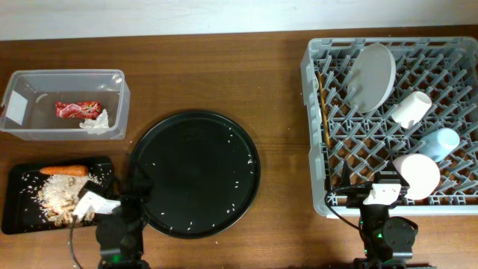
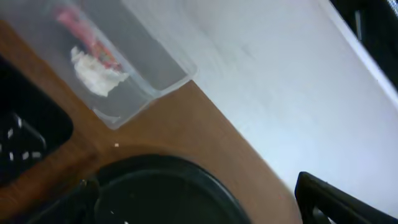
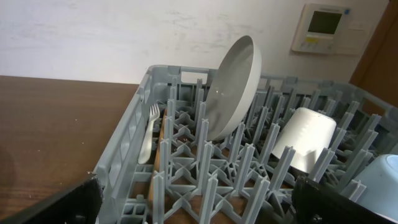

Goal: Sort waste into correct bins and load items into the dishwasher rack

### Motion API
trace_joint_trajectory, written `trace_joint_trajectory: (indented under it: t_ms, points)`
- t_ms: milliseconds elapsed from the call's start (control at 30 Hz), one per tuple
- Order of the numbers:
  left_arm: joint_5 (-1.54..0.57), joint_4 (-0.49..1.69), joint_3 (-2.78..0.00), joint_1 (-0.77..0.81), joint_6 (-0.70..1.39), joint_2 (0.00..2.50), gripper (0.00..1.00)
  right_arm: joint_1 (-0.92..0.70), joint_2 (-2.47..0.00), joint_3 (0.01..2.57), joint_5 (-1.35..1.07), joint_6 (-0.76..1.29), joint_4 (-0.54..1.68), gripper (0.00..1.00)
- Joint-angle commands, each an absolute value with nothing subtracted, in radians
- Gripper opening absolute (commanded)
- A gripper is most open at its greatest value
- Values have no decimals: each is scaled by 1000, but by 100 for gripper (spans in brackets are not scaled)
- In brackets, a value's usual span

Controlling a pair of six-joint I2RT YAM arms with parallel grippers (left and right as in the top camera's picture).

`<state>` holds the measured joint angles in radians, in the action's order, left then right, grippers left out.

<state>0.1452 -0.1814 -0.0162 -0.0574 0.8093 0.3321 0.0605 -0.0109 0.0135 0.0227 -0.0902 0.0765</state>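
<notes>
The grey rack (image 1: 314, 149) on the right holds one plate (image 1: 372, 77), one bowl (image 1: 418, 175), two cups, white cup (image 1: 411, 109) and pale blue cup (image 1: 441, 143), one fork (image 3: 148, 140), and chopsticks (image 1: 324, 108). On the left, the clear tub (image 1: 67, 135) holds one wrapper (image 1: 77, 110) and one tissue (image 1: 95, 122). The black tray (image 1: 15, 217) holds one carrot (image 1: 64, 170) and rice (image 1: 56, 196). The left claw (image 2: 194, 183) and right claw (image 3: 196, 186) gape wide, holding nothing.

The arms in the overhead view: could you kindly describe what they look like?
Both the left arm and right arm are black, each with a white block near the wrist, a thin cable alongside and a small green light. The jaws are black.
</notes>
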Motion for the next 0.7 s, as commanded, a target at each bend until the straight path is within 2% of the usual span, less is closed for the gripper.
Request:
trace_joint_trajectory:
  t_ms: [0, 67, 167, 267, 533, 667]
  points:
    - [134, -179, -10, -23, 417, 248, 99, 68, -3, 6, 31, -97, 80, 99]
    - [135, -102, -10, 12, 237, 177, 99, 68, -3, 6, 31, -97, 80, 99]
    - [135, 79, -10, 47, 97, 57, 99, 68, -3, 6, 31, -97, 80, 99]
    - [127, 74, -10, 52, 4, 12, 99, 68, -3, 6, 31, -97, 80, 99]
    - [135, 74, -10, 51, -2, 7, 99, 68, -3, 6, 31, -97, 80, 99]
    - [142, 74, -10, 51, -84, 28, 99, 68, -3, 6, 31, -97, 80, 99]
